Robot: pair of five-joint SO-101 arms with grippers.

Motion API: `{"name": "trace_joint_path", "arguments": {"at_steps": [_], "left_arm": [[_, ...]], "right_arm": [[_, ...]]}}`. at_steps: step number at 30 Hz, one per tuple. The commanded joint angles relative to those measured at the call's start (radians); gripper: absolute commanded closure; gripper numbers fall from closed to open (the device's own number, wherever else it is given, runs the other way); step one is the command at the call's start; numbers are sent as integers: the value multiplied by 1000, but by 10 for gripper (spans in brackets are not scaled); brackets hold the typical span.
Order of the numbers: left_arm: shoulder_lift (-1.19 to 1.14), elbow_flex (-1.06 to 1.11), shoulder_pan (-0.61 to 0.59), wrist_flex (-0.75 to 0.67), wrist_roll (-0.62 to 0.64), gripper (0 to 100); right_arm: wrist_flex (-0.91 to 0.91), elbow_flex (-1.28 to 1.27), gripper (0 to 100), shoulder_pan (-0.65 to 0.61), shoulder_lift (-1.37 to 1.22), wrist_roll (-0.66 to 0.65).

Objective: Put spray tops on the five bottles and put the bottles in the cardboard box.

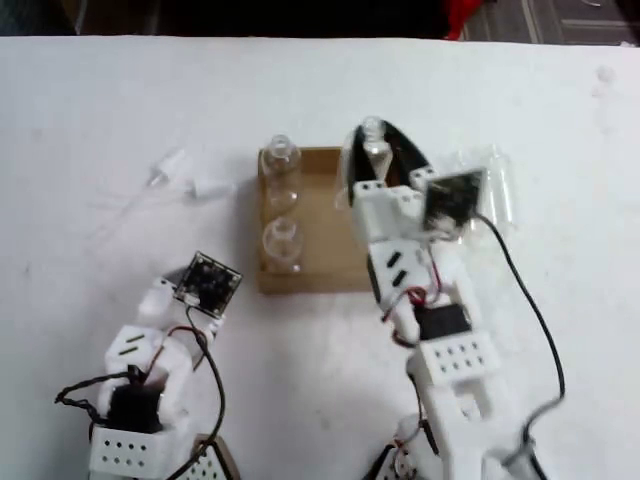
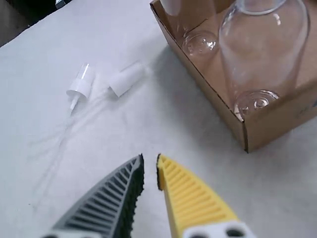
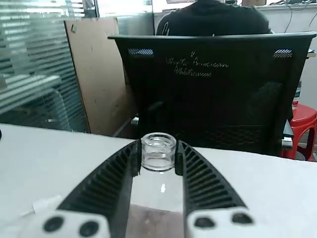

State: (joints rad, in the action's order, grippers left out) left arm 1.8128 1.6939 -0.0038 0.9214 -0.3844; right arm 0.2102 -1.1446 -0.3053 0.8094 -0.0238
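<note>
Held upright, mouth up, over the box's point(image 1: 322, 240) far right corner: clear round bottle point(image 3: 158, 153), pinched at the neck between the right tool's point(image 3: 157, 147) ribbed black fingers. Along the box's left wall, two more bottles point(image 1: 282, 160) point(image 1: 281, 243), upright too. Left of the box on the white bench point(image 1: 100, 100), lying flat: two white spray tops. Near-left of the box, left tool point(image 2: 150, 169), open a slit, empty.
</note>
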Motion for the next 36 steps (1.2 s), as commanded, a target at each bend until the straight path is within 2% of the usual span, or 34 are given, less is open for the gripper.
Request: {"name": "trace_joint_path", "arguments": {"at_steps": [1, 3, 10, 16, 19, 30, 36], "left_arm": [[13, -2, 5, 6, -14, 946], [13, -2, 5, 6, -14, 946], [13, -2, 5, 6, -15, 944], [13, -2, 8, 6, -15, 943], [13, -2, 8, 6, -15, 943], [13, -2, 7, 6, -15, 943], [13, -2, 7, 6, -15, 943]], "right_arm": [[154, 54, 982, -59, -168, -129], [228, 34, 982, -85, -236, -166], [504, -78, 982, -102, -344, -106], [526, -74, 982, -99, -473, -64], [615, -80, 982, -99, -536, -37], [839, -81, 982, -99, -722, -46], [854, -80, 982, -99, -757, -46]]}}
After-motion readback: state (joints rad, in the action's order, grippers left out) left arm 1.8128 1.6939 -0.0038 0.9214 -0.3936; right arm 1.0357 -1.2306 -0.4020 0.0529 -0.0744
